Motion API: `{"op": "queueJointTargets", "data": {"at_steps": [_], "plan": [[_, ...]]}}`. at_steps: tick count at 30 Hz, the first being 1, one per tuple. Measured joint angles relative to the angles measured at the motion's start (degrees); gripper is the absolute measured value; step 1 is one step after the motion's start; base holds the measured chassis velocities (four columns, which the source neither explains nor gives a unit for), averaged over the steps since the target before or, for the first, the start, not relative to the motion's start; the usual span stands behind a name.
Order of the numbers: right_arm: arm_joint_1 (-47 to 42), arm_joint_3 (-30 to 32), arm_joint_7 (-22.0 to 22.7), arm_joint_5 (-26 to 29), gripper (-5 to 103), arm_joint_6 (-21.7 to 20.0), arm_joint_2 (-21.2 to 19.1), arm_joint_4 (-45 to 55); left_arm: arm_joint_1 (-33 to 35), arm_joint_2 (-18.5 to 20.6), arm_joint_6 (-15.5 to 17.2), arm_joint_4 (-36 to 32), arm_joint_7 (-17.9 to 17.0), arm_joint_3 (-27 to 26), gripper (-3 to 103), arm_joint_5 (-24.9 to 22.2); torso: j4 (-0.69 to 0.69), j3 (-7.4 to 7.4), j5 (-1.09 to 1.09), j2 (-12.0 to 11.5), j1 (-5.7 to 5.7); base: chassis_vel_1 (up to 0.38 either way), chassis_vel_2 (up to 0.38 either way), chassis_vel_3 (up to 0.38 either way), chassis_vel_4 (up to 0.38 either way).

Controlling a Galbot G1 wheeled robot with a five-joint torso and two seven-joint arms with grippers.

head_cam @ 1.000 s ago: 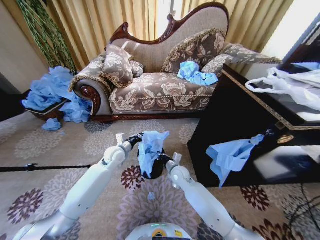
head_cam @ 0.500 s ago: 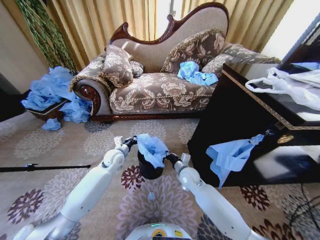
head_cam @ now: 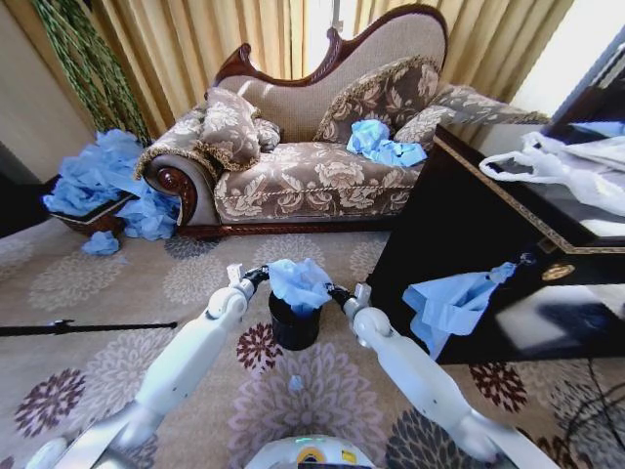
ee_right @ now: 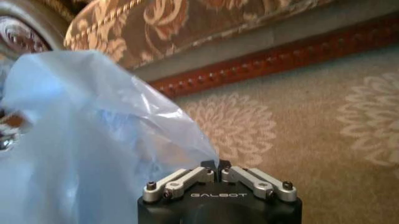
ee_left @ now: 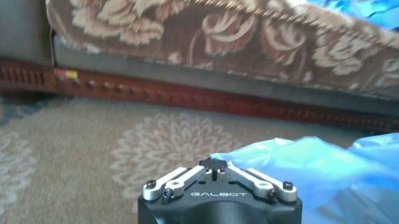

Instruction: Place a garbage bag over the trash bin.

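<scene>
Light-blue plastic of the garbage bag [head_cam: 299, 284] is bunched over the mouth of the trash bin [head_cam: 293, 328], which stands on the carpet [head_cam: 117, 283] in front of the sofa [head_cam: 312, 176]. My left gripper [head_cam: 258, 277] pinches one edge of the bag; my right gripper [head_cam: 339, 294] pinches the opposite edge. Both sets of fingers are pressed together on the film. Step in hand: spreading the opening above the rim. Next, I judge, the edges need pulling apart and lowering evenly around the rim.

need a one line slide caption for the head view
Both end effectors, left and right, hold the light-blue garbage bag bunched above the black trash bin before the sofa.
</scene>
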Motion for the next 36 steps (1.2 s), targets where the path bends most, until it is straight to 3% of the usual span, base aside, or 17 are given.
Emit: {"op": "queueJointTargets", "data": {"at_steps": [8, 16, 29, 36], "plan": [[-0.7, -1.0, -8.4, -4.2, 0, -0.3, -2.8, -4.6, 1.7, -0.9, 0.7, 5.3, 1.4, -0.5, 0, 0.4, 0.00, 0.00, 0.00, 0.0, -0.01, 0.000, 0.000, 0.000, 0.000], [-3.1, -0.9, -11.1, -5.0, 0, -0.2, -4.6, -3.3, 6.4, -0.8, 1.4, 2.7, 2.2, -1.2, 0, 0.9, -0.01, -0.01, 0.00, 0.0, -0.01, 0.000, 0.000, 0.000, 0.000], [-10.1, 0.0, -10.4, -4.3, 0, -0.7, -6.2, 4.9, 12.4, 0.6, 1.9, -2.9, 2.3, -3.6, 0, 0.8, 0.01, -0.01, -0.01, 0.0, -0.02, 0.000, 0.000, 0.000, 0.000], [-13.9, 1.8, -8.9, -4.9, 0, -0.6, -5.7, 6.2, 15.0, 0.9, 2.2, -3.4, 6.0, -4.9, 0, 3.2, -0.01, -0.01, 0.00, 0.0, -0.02, 0.000, 0.000, 0.000, 0.000]]}}
